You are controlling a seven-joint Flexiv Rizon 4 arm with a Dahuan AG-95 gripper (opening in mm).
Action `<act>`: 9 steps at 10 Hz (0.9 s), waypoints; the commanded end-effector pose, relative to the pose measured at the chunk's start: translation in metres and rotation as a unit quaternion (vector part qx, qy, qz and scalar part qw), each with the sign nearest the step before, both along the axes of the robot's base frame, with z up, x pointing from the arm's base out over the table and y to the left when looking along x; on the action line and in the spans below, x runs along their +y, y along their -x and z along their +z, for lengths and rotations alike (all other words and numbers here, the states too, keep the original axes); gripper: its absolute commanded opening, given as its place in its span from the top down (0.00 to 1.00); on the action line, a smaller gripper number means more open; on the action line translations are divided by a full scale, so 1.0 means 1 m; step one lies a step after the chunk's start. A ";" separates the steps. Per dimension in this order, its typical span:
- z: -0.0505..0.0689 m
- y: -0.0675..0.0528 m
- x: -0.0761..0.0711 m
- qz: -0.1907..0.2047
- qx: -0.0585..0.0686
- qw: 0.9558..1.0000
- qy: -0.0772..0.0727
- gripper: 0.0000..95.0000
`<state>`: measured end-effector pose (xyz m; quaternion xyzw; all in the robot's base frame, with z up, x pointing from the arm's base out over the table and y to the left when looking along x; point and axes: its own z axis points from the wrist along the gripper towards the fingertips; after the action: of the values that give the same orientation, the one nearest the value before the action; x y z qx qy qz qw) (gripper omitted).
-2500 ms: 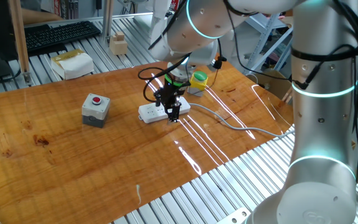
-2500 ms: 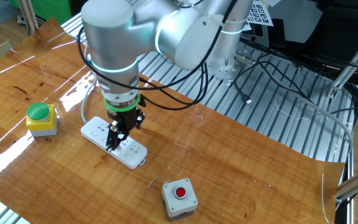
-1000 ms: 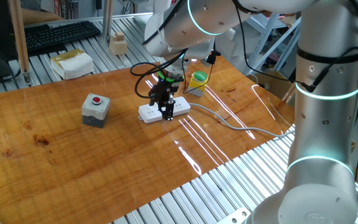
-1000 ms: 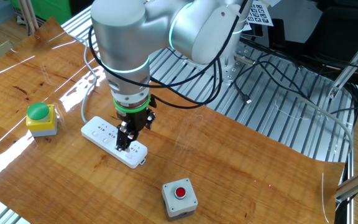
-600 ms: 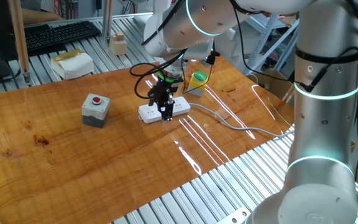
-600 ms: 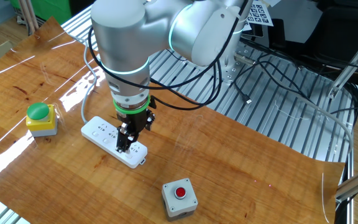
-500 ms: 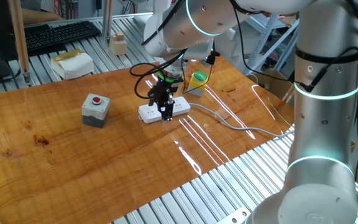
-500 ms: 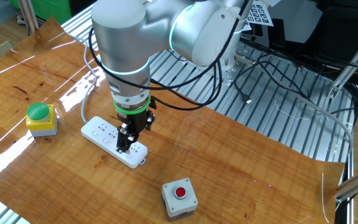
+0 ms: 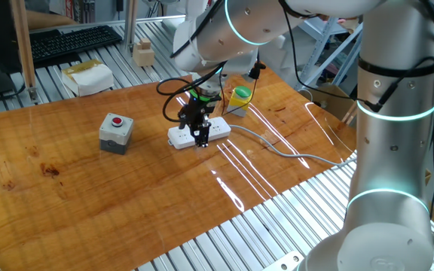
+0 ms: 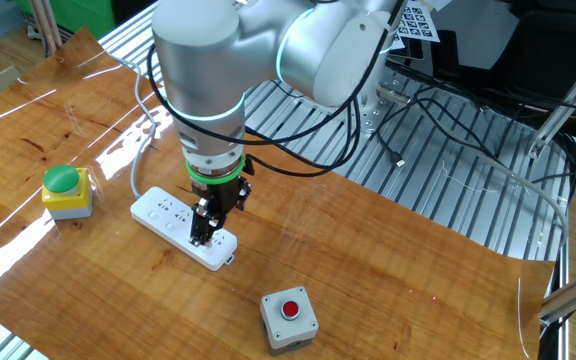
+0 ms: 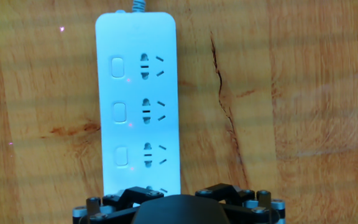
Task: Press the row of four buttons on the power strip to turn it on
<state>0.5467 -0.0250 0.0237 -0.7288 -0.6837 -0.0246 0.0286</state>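
Leftmost on the wooden table point(image 9: 66, 196) sits a grey box point(image 9: 116, 131); right of it lies the power strip point(image 9: 198, 134), the gripper point(image 9: 201, 142) down on its near end, jaws wide, holding nothing. Three of the four buttons point(image 11: 119, 112) show.

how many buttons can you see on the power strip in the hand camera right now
3, in a line down the left side of the power strip: top, middle, lower. A fourth may be hidden behind the gripper.
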 end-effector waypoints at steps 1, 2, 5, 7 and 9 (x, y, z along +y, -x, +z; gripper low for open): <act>-0.001 -0.001 0.000 0.001 -0.001 1.000 0.000 0.00; -0.003 -0.001 0.000 0.001 -0.001 1.000 -0.001 0.00; -0.016 0.000 0.002 0.004 -0.016 1.000 -0.003 0.00; -0.018 0.000 0.002 -0.002 -0.025 1.000 -0.007 0.00; -0.021 -0.001 0.002 -0.002 -0.027 1.000 -0.004 0.00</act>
<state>0.5478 -0.0223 0.0050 -0.7295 -0.6823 -0.0476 0.0090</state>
